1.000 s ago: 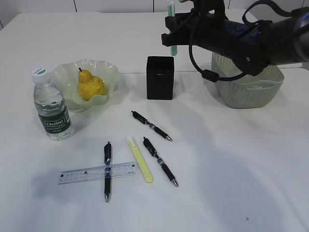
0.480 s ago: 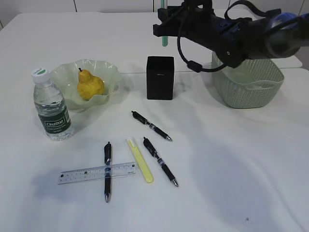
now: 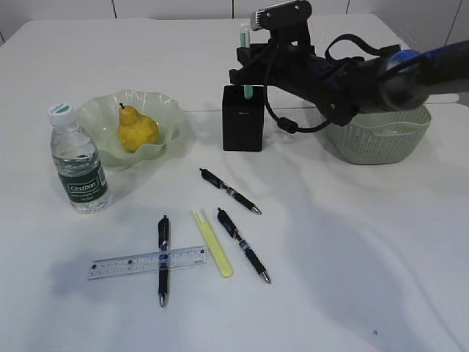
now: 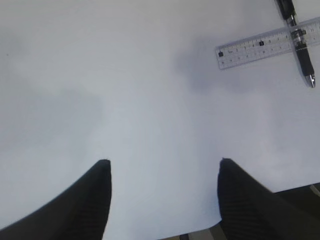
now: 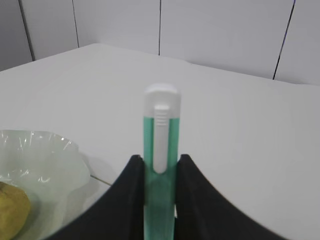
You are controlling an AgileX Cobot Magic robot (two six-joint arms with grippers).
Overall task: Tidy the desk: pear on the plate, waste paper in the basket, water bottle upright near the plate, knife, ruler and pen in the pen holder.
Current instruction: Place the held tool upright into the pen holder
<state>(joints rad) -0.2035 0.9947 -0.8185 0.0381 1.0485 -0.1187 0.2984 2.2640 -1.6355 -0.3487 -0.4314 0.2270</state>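
My right gripper (image 3: 246, 64) (image 5: 160, 162) is shut on a slim translucent green tool (image 3: 244, 33) (image 5: 161, 105) with a white slider, held upright, its lower end at the mouth of the black pen holder (image 3: 242, 121). A like-shaped yellow tool (image 3: 213, 243) lies among black pens (image 3: 229, 191) on the desk (image 3: 352, 242); which one is the knife I cannot tell. The clear ruler (image 3: 146, 262) (image 4: 265, 47) lies under another pen (image 3: 163, 258). The pear (image 3: 136, 130) sits in the plate (image 3: 165, 110). The water bottle (image 3: 79, 165) stands upright left of it. My left gripper (image 4: 163, 161) hangs open over bare desk. The waste paper is hidden.
The sage green basket (image 3: 381, 139) stands right of the pen holder, partly behind my right arm. A third black pen (image 3: 243, 244) lies beside the yellow tool. The desk's near edge shows just below my left fingers (image 4: 95, 200).
My right gripper has swung left and down with the green tool, from above and right of the pen holder to directly over it. The tool's lower end now meets the holder's mouth.
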